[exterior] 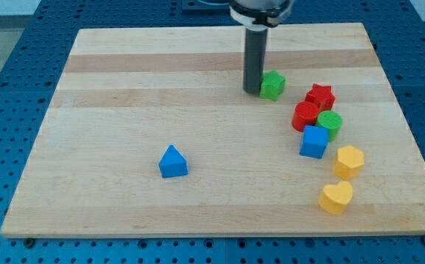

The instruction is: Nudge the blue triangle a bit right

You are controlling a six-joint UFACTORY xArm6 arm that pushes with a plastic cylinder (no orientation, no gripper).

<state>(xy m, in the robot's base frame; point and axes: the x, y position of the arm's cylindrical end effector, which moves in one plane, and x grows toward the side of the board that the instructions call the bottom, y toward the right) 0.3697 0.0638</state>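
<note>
Our tip point(252, 92), the lower end of a straight dark rod with no jaws to open or close, rested on the board in the upper middle of the view, holding nothing, just beside the left face of a small green plastic block point(272, 85) whose exact shape we could not make out; whether the two touched we could not tell.

The surface was a pale wooden board point(124, 88) with lengthwise grain stripes, lying on a blue perforated metal table point(6, 88) that showed on all sides of it.

Going from the view's left, the blue plastic triangle point(172, 162) sat alone in the lower left-centre of the board, well apart from our tip and from every other block. Toward the right stood a cluster: a red cylinder point(305, 116), a blue cube point(314, 141), a red star-shaped block point(320, 95) and a green cylinder point(330, 124), packed close together. Below them lay a yellow heart-shaped block point(335, 198) and, just above it, a yellow hexagonal block point(349, 161).
</note>
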